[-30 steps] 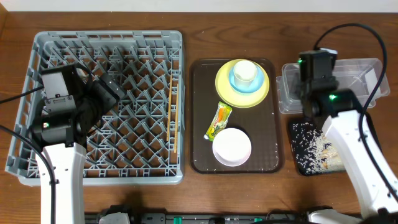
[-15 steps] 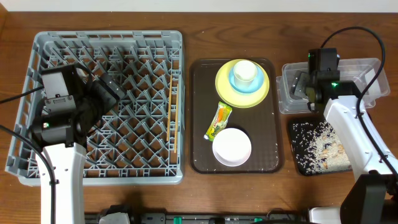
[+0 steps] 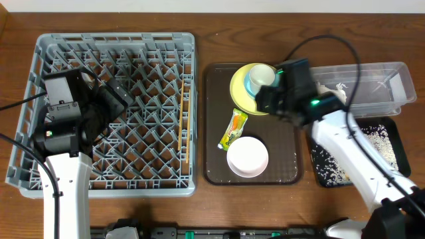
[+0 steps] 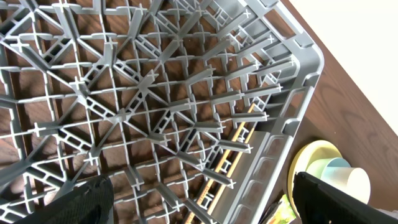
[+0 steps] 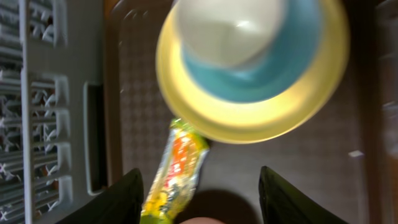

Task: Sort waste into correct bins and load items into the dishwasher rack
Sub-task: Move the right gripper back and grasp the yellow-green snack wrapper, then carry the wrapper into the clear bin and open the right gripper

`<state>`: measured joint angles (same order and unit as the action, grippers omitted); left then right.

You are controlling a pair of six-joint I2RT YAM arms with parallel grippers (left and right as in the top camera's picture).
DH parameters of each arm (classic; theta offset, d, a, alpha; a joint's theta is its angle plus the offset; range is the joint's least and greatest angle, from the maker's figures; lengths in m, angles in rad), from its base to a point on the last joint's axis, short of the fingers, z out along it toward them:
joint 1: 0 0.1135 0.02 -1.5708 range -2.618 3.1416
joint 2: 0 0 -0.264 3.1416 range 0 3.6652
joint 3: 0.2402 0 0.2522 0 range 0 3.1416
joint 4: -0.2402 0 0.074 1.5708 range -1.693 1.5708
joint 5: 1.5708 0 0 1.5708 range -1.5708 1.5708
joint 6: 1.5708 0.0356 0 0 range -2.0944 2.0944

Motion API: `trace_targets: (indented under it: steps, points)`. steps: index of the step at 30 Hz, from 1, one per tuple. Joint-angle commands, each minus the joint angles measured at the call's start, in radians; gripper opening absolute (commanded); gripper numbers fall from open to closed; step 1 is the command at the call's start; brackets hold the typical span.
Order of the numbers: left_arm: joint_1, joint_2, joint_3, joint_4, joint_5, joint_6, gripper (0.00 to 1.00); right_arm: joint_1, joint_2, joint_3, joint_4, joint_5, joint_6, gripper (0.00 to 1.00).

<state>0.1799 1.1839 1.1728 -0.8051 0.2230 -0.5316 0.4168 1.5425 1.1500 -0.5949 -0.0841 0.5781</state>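
The grey dishwasher rack (image 3: 113, 38) fills the left; the wooden chopsticks (image 3: 184, 126) lie along its right inner edge. My left gripper (image 3: 113, 96) hangs open and empty over the rack (image 4: 155, 93). The yellow plate (image 3: 238, 96) holds the light blue bowl (image 3: 250, 85) with the small white cup (image 3: 262, 74) inside. The green-and-orange wrapper (image 3: 234, 128) and the white bowl (image 3: 247, 156) lie nearer the front. My right gripper (image 3: 265, 105) is open over the right edge of the plate (image 5: 249, 115), beside the cup. The clear tub (image 3: 375, 73) holds a white tissue scrap (image 3: 330, 89). The black tray (image 3: 392, 169) holds rice scraps (image 3: 380, 139).
The plate, bowls and wrapper sit on a dark brown serving tray (image 3: 285, 169) between the rack and the bins. The right arm crosses over the left part of the tub and black tray. Bare wooden table surrounds everything.
My right arm has swung left from over the clear tub to over the brown tray, by the plate and wrapper. The left arm has not moved.
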Motion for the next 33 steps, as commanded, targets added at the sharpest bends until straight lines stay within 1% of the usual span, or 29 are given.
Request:
trace_targets:
  steps: [1,4,6,11,15,19,20,21,22,23,26,28,33]
  points:
    - [0.004,0.005,0.013,-0.002,0.002,-0.005,0.93,0.107,0.034,0.008,-0.001,0.169,0.126,0.54]
    - [0.004,0.005,0.013,-0.002,0.002,-0.005,0.93,0.196,0.084,0.008,-0.006,0.305,0.203,0.53]
    - [0.004,0.005,0.013,-0.002,0.002,-0.005,0.93,0.241,0.132,0.008,0.008,0.344,0.262,0.56]
    - [0.004,0.005,0.013,-0.002,0.002,-0.005,0.93,0.303,0.265,0.008,0.094,0.346,0.28,0.56]
    - [0.004,0.005,0.013,-0.002,0.002,-0.005,0.93,0.324,0.362,0.008,0.146,0.346,0.308,0.57]
    - [0.004,0.005,0.013,-0.002,0.002,-0.005,0.93,0.324,0.41,0.008,0.16,0.346,0.308,0.54]
    - [0.004,0.005,0.013,-0.002,0.002,-0.005,0.93,0.324,0.417,0.008,0.162,0.345,0.308,0.52]
    - [0.004,0.005,0.013,-0.002,0.002,-0.005,0.93,0.324,0.42,0.008,0.164,0.346,0.308,0.46]
    - [0.004,0.005,0.013,-0.002,0.002,-0.005,0.93,0.324,0.42,0.008,0.169,0.346,0.308,0.34]
    - [0.004,0.005,0.013,-0.002,0.002,-0.005,0.93,0.324,0.419,0.008,0.175,0.346,0.307,0.27]
    - [0.004,0.005,0.013,-0.002,0.002,-0.005,0.93,0.321,0.397,0.012,0.203,0.346,0.302,0.12]
    - [0.004,0.005,0.013,-0.002,0.002,-0.005,0.93,0.313,0.366,0.023,0.224,0.346,0.27,0.02]
    - [0.004,0.005,0.013,-0.002,0.002,-0.005,0.93,0.266,0.232,0.06,0.219,0.367,0.159,0.01]
